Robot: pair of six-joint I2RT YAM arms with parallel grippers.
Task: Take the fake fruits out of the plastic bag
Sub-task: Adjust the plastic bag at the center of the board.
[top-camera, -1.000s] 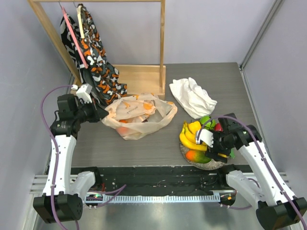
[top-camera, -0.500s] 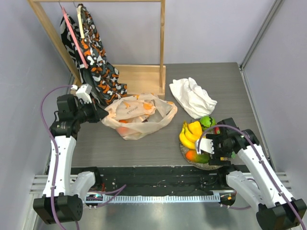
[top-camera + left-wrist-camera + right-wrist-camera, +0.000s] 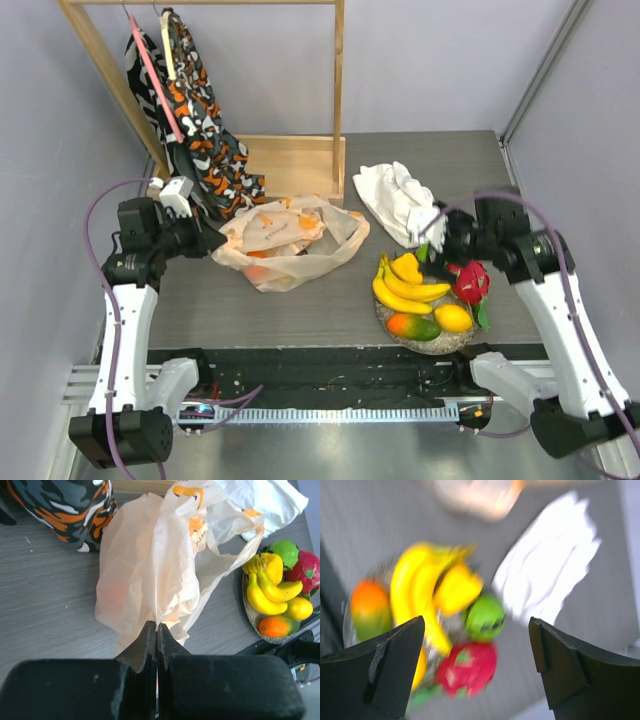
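The pale peach plastic bag [image 3: 290, 240] lies crumpled on the table with an orange fruit [image 3: 258, 270] showing through it. My left gripper [image 3: 215, 238] is shut on the bag's edge [image 3: 150, 565], jaws pinched on the film [image 3: 156, 626]. A plate [image 3: 440, 345] holds the banana bunch [image 3: 405, 285], mango [image 3: 412, 326], yellow round [image 3: 453, 317], dragon fruit [image 3: 470, 282] and lime [image 3: 286, 552]. My right gripper [image 3: 435, 228] is open and empty, raised over the plate's far edge; its blurred view [image 3: 476, 622] shows the lime [image 3: 485, 616] and dragon fruit [image 3: 470, 667] below.
A white cloth [image 3: 400, 200] lies behind the plate, close to my right gripper. A wooden rack [image 3: 290, 160] with orange-black-white patterned fabric [image 3: 200, 130] stands at the back left, just behind the bag. Grey walls close in both sides.
My right gripper has lifted off the plate and moved toward the far side, uncovering the dragon fruit and the yellow round. The left gripper and the bag have not moved.
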